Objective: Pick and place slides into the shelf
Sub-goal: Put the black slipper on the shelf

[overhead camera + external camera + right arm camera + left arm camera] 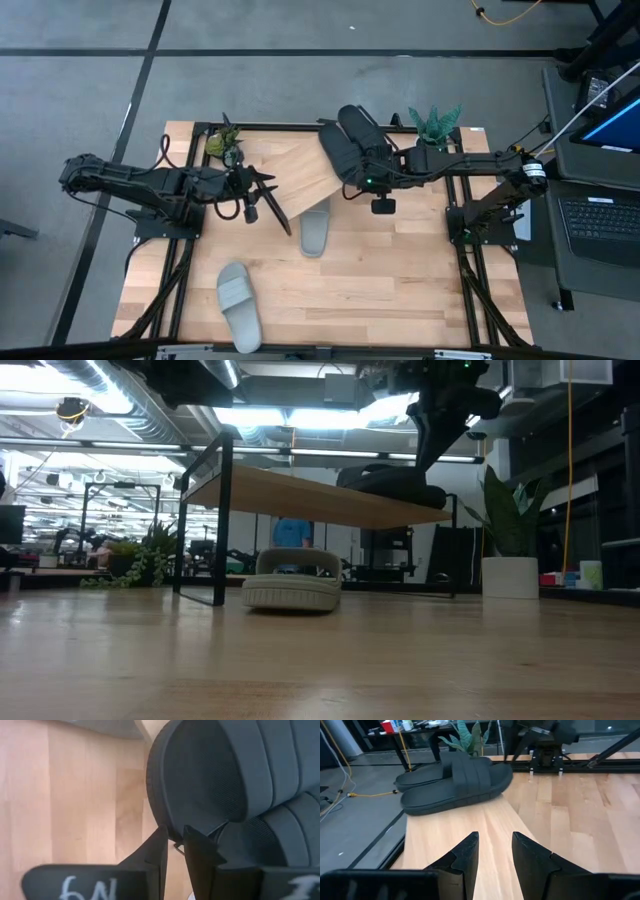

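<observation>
I have the right gripper (362,183) over the right end of the shelf (300,170), directly above the two black slides (355,145) that lie on the board side by side, touching. In the right wrist view its fingers (159,851) stand a narrow gap apart at the edge of the nearer black slide (210,780); the slide's edge sits between them, so I judge it still gripping that slide. In the low view the black slides (395,485) rest flat on the board and the right gripper's fingers reach down to them.

The left gripper (262,192) waits at the shelf's other end with its fingers (465,857) parted and empty, pointing along the board toward the black pair (455,782).

Two grey slides are not yet placed. One (315,232) lies on the worktop (400,290) just in front of the shelf, nearly below the right gripper; the other (240,305) lies well apart from both grippers, closer to the left one, near the front edge.

Judgement: the black pair is all but done, half the task. The next move calls for letting go and lifting the right gripper straight off the slide's end edge without dragging the slide down the tilted board, then opening wider and descending on the nearer grey slide by its strap. The free board lies on the left gripper's side.
</observation>
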`<state>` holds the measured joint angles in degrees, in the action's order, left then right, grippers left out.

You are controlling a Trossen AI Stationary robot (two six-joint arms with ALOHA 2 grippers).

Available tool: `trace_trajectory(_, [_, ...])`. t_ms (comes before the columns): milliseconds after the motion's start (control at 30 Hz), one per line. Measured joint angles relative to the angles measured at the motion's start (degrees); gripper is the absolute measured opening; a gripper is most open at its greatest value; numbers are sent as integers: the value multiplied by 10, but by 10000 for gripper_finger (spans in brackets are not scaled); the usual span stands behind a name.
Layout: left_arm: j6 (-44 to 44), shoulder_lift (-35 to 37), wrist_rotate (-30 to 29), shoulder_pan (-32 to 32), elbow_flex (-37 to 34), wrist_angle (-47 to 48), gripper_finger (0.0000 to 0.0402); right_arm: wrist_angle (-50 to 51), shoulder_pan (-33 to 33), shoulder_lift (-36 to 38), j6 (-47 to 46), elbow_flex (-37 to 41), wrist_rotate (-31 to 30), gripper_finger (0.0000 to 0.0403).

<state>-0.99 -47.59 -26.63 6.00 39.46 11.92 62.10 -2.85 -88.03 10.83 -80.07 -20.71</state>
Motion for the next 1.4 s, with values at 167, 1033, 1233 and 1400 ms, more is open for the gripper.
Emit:
trace_trajectory(167, [0, 0, 0, 12, 0, 0, 110, -8, 0, 0, -1, 0, -7, 62])
trace_trajectory(1033, [0, 0, 0, 21, 0, 0, 110, -10, -1, 0, -15, 0, -39, 107])
trace_trajectory(1233, [0, 0, 0, 21, 0, 0, 110, -5, 0, 0, -10, -2, -38, 107])
trace_trajectory(1400, [0, 0, 0, 21, 0, 0, 110, -1, 18, 0, 0, -21, -35, 66])
